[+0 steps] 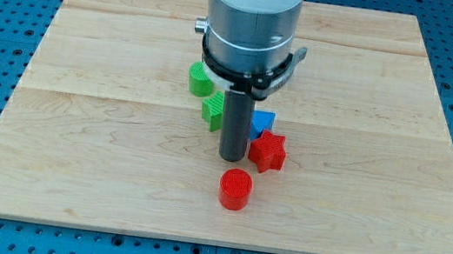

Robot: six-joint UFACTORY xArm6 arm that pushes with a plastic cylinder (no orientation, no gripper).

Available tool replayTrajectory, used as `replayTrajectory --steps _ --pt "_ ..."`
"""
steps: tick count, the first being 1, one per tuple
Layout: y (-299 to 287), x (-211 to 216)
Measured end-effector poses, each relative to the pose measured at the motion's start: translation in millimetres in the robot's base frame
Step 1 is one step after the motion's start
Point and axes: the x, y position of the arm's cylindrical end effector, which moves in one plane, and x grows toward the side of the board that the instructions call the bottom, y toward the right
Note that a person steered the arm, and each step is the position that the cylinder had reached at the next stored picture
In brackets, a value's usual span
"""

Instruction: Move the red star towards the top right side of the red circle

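The red star (268, 152) lies just right of centre on the wooden board (74, 151). The red circle (235, 189) lies below it and a little to the left, with a small gap between them. My tip (231, 157) rests on the board right beside the star's left edge, above the red circle. Whether it touches the star I cannot tell.
A blue block (263, 121) sits just above the red star, partly hidden by the rod. Two green blocks lie left of the rod: one (200, 79) higher up, the other (213, 109) against the rod. The arm's grey body (252, 16) hangs over the board's top centre.
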Motion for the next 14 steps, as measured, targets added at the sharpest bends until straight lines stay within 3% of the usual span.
replayTrajectory --steps 6,11,14 --pt "27 10" --pt "117 20" --pt "126 -31"
